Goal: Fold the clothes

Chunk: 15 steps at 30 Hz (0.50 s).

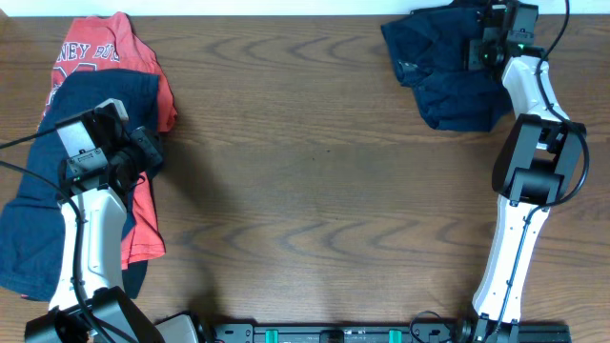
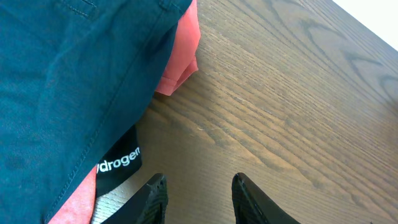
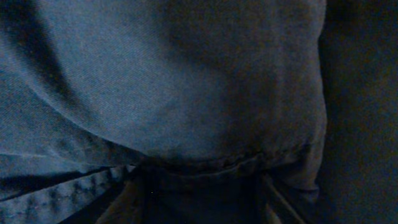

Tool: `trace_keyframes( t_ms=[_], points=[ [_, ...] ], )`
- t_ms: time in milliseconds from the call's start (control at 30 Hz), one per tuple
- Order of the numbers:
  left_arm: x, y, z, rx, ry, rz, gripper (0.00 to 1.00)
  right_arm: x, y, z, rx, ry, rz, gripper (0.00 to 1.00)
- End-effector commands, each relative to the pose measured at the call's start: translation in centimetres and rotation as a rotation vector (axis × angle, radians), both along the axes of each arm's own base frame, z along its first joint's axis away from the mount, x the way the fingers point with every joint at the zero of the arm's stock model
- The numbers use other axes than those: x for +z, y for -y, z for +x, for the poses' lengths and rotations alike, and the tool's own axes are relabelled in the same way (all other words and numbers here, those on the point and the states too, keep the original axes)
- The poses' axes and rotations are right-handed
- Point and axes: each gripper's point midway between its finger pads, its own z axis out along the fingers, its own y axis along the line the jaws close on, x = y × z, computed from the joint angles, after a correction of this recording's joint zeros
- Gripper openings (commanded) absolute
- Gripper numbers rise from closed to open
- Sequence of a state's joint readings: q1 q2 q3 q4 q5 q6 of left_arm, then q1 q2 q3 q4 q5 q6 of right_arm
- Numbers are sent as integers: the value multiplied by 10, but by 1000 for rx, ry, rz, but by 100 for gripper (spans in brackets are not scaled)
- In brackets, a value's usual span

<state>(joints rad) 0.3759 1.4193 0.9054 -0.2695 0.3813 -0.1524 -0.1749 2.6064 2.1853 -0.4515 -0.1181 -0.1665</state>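
Although garments lie at both ends of the counter (image 1: pixel 315 181), none shows a finished fold, so the task appears to be at an early stage.

1. Far-right group. The rumpled navy shorts (image 1: pixel 448 86) lie bunched at the far right corner, with uneven edges and a loose flap at the front. The right pincer (image 1: pixel 488 46) sits directly over their far edge. In the right wrist view, dark fabric and a stitched hem fill the frame. The jaws are partly open, not closed on the cloth.

2. Left group. The red T-shirt (image 1: pixel 95 52) lies crumpled at the far left corner, lettering up. The long navy shorts (image 1: pixel 38 229) overlap it and run toward the near edge. A black garment (image 2: pixel 118 167) with a printed label and a pale stripe lies under both.

3. The left pincer (image 2: pixel 198 198) hovers just beside this pile, jaws partly apart over bare wood, holding nothing.

Judged remaining work: every visible garment needs spreading flat, folding and stacking. The middle of the counter offers working room.
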Motion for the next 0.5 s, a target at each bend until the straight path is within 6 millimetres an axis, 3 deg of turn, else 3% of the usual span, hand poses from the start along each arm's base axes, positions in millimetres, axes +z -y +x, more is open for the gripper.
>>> trace_keyframes(
  t_ms=[0, 133, 267, 367, 467],
  points=[
    [-8, 1, -4, -14, -21, 15, 37, -23, -39, -16, 105, -79, 74, 60],
    [-8, 1, -3, -14, -21, 15, 37, 45, -39, -14, 108, -4, 59, 68],
    [-8, 1, -3, -15, -21, 15, 37, 106, -49, -27, 124, 32, 58, 77],
    [-8, 1, -3, -14, -20, 16, 37, 135, -65, -39, 154, 37, 67, 79],
    [-7, 0, -2, -17, -13, 21, 37, 147, -88, -47, 198, 26, 88, 80]
  ],
)
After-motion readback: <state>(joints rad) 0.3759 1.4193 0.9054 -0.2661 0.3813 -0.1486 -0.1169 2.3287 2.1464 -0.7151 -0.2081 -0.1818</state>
